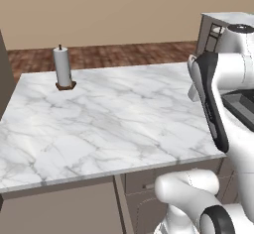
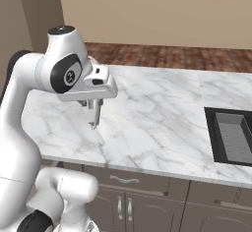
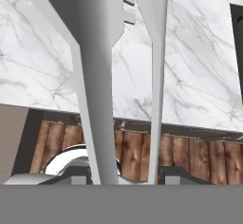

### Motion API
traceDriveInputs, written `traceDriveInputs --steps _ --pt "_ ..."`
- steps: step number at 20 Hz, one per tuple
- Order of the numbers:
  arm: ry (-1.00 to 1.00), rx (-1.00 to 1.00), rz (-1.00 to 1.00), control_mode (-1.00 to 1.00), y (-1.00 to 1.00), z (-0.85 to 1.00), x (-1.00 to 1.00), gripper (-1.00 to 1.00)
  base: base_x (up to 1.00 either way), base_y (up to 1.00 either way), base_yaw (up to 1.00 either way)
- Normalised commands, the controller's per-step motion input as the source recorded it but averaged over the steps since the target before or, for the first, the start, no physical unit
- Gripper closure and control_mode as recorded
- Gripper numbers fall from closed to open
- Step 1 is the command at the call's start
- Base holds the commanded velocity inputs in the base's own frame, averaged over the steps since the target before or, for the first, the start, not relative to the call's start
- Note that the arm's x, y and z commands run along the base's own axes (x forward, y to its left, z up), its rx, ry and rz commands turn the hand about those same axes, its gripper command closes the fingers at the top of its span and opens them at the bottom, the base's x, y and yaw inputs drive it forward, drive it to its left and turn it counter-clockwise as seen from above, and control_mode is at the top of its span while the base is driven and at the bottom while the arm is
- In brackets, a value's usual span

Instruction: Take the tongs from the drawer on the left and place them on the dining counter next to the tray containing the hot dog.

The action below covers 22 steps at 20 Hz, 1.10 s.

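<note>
In the left base view the white arm rises at the right and covers part of a marble counter (image 1: pixel 104 124). A white paper towel roll (image 1: pixel 62 67) stands upright on a small brown base near the counter's far left corner. The dark edge of a sink (image 1: pixel 243 106) shows behind the arm, mostly covered. The arm's own body blocks the hand here.

In the right base view the gripper (image 2: pixel 93 118) hangs over the left part of the same marble counter, pointing down, with something thin and grey reaching below it, too small to make out clearly. The sink (image 2: pixel 231 135) sits well apart to the right, cut off by the frame edge. A drawer (image 2: pixel 125 179) with a curved silver handle lies closed under the counter's front edge.

In the hand view the tongs (image 3: pixel 118 76) run lengthwise between the two fingers, which are clamped on their near end. Two long grey arms spread away over the marble, their tips cut off at the top
</note>
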Motion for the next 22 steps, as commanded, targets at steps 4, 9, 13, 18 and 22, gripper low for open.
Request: traceDriveInputs --steps 4,9,13,18,22 --pt "0.0 0.0 0.0 -1.0 0.3 -0.1 0.01 1.0 0.0 0.0 0.0" --pt "0.0 0.0 0.0 -1.0 0.26 -0.06 0.03 1.0 0.0 0.0 0.0" --pt "0.0 0.0 0.0 -1.0 0.18 -0.03 0.0 1.0 0.0 0.0 0.0" --pt "0.0 0.0 0.0 -1.0 0.27 -0.08 0.13 1.0 0.0 0.0 0.0" --pt "0.0 0.0 0.0 -1.0 0.23 -0.08 0.12 1.0 0.0 0.0 0.0"
